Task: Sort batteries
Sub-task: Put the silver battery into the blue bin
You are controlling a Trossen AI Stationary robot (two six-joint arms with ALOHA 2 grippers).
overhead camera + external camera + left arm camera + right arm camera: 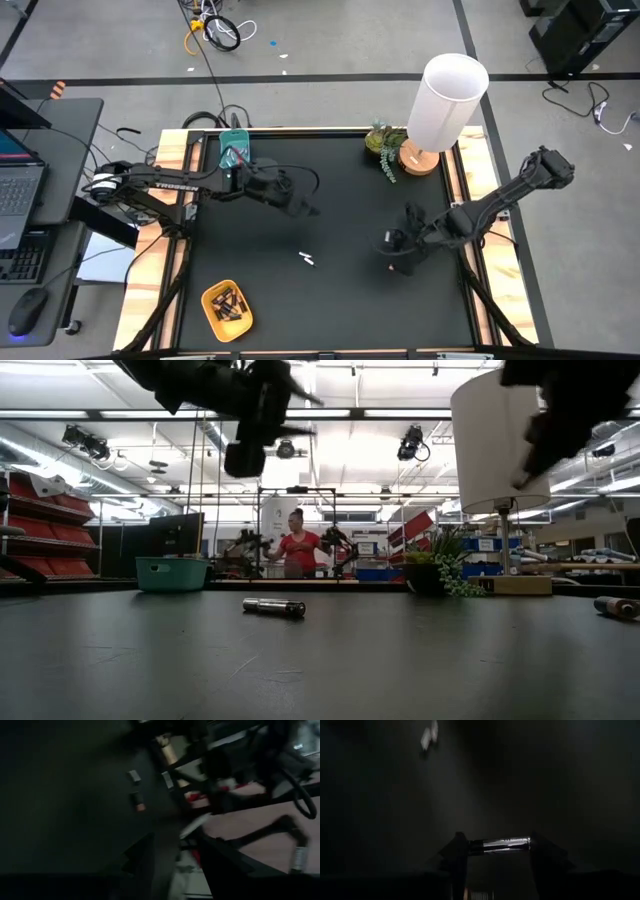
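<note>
We've got the right gripper [492, 851] clamped endwise on a silvery battery [502, 843] above the table [330, 300], and any jolt could pop it loose; left gripper [305, 208] we can't tell.

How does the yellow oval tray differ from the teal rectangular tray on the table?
The yellow oval tray is rounded and sits at the near left of the black table; the teal rectangular tray is squared off and sits at the far left edge. The yellow tray holds several dark batteries; what the teal tray holds is hard to make out, since the left arm partly covers it. Both are small open containers on the table's left side.
</note>
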